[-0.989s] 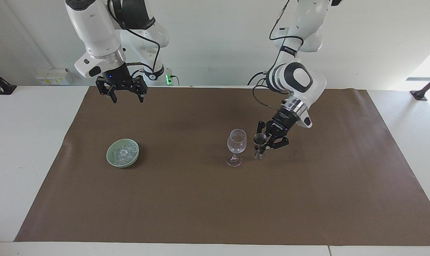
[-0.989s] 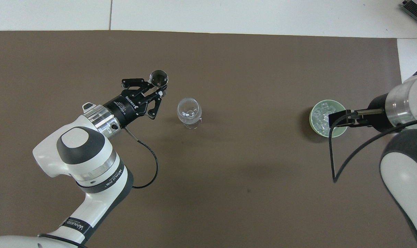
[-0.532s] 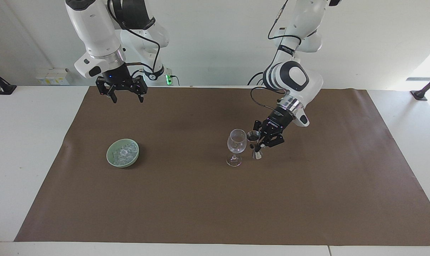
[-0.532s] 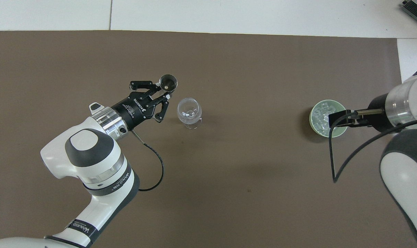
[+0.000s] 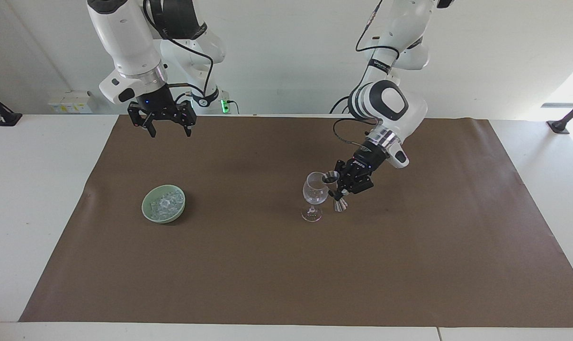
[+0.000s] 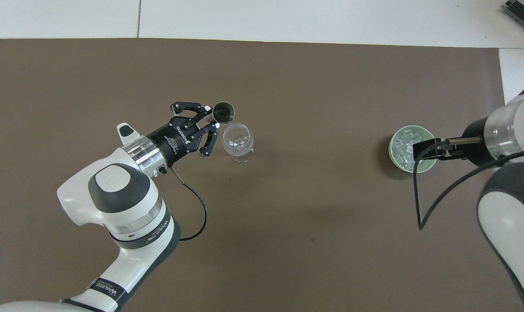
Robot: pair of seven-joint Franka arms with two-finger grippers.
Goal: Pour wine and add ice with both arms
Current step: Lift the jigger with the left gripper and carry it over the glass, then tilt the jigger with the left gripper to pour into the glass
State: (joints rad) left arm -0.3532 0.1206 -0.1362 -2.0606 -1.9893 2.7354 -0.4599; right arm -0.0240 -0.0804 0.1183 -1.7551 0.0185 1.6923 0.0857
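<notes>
Two grippers: left gripper [image 5: 339,188] tilts a clamped jigger [image 5: 335,185] over the wine glass [image 5: 314,196]; right gripper [image 5: 164,127] hangs spread.

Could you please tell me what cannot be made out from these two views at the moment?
- Whether liquid is leaving the tilted jigger in the left gripper over the wine glass: too small, both views.
- Part of the ice and green bowl: covered by the right gripper, overhead view.
</notes>
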